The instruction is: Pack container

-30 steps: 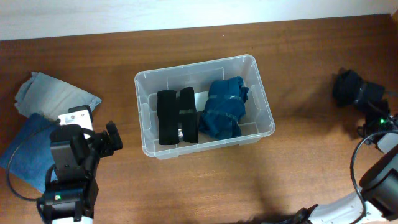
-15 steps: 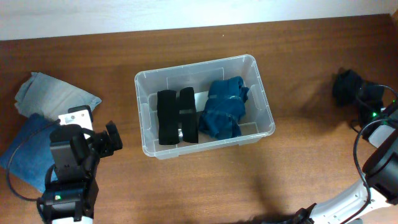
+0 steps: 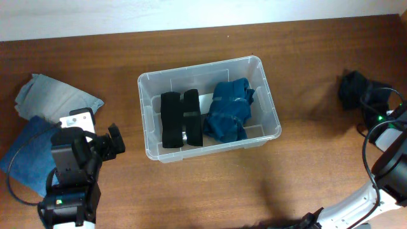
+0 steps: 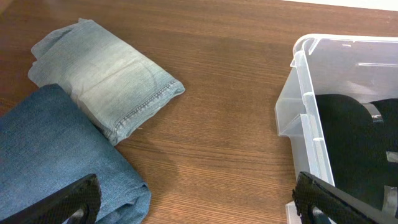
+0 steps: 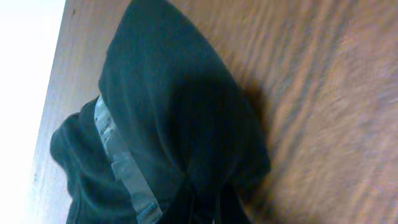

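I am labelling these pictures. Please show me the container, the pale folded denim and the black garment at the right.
container (image 3: 198, 67), overhead view, far rim.
pale folded denim (image 4: 106, 74), left wrist view, middle of the fold.
black garment (image 5: 180, 118), right wrist view, middle of the cloth.

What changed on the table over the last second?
The right arm swung slightly up-picture at the table's right edge, and the black garment at its pincer shifted a little left. Whether the pincer grips it cannot be told. The left arm, the container with its contents and the folded jeans stayed put.
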### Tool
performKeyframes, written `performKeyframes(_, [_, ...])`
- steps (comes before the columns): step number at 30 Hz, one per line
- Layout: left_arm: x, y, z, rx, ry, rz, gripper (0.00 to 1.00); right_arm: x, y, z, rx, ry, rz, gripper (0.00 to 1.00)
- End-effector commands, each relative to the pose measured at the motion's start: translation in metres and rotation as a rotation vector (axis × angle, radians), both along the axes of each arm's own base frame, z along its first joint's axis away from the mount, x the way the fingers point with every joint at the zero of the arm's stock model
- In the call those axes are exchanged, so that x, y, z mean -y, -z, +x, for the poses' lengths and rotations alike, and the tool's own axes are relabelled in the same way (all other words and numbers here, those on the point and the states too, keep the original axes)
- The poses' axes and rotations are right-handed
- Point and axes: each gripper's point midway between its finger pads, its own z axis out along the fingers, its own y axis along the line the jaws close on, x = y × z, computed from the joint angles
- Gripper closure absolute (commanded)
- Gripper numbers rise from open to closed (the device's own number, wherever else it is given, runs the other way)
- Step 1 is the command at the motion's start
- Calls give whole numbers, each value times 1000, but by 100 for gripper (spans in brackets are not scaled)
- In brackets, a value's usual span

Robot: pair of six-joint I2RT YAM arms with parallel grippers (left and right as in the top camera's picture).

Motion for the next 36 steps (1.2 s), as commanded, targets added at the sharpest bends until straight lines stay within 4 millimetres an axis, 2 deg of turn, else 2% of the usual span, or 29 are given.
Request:
performKeyframes(1, [0, -11, 3, 27, -5, -11, 1, -29, -5, 11, 47, -143, 40, 96])
performKeyframes(6, [0, -11, 3, 28, -5, -11, 1, -46, -62, 23, 137, -244, -10, 96])
performKeyframes(10, [0, -11, 3, 27, -5, -11, 0, -72, -109, 24, 143, -324, -76, 96])
performKeyframes(13, [0, -11, 3, 27, -5, -10, 1, -103, -150, 24, 154, -412, -151, 96])
performKeyframes(14, [0, -11, 3, 27, -5, -10, 1, -122, -174, 23, 168, -458, -186, 96])
performKeyframes(17, [0, -11, 3, 27, -5, -11, 1, -157, -209, 21, 196, -541, -243, 96])
performKeyframes(20, [0, -11, 3, 27, -5, -11, 1, -206, -247, 17, 235, -668, -327, 96])
performKeyframes(21, [0, -11, 3, 27, -5, -11, 1, -216, -254, 16, 245, -693, -343, 96])
performKeyframes(22, [0, -11, 3, 26, -5, -10, 1, -238, -269, 12, 254, -736, -390, 96])
performKeyframes(25, [0, -9, 2, 21, -5, -11, 1, -241, -273, 6, 187, -675, -442, 96])
performKeyframes(29, [0, -8, 1, 15, -6, -11, 1, -224, -247, -6, 56, -609, -411, 95])
performKeyframes(30, [0, -8, 1, 15, -5, -11, 1, -216, -239, -10, 16, -584, -401, 83])
performKeyframes(31, [0, -8, 1, 15, -5, -11, 1, -208, -230, -15, -28, -557, -387, 62])
performKeyframes(32, [0, -8, 1, 15, -5, -11, 0, -199, -222, -20, -66, -531, -372, 39])
performKeyframes(33, [0, -8, 1, 15, -5, -11, 1, -179, -204, -32, -133, -474, -314, 5])
performKeyframes(34, [0, -8, 1, 15, -6, -11, 1, -168, -194, -38, -166, -444, -277, 1])
performKeyframes(36, [0, -8, 1, 15, -5, -11, 1, -148, -172, -53, -225, -358, -168, 1])
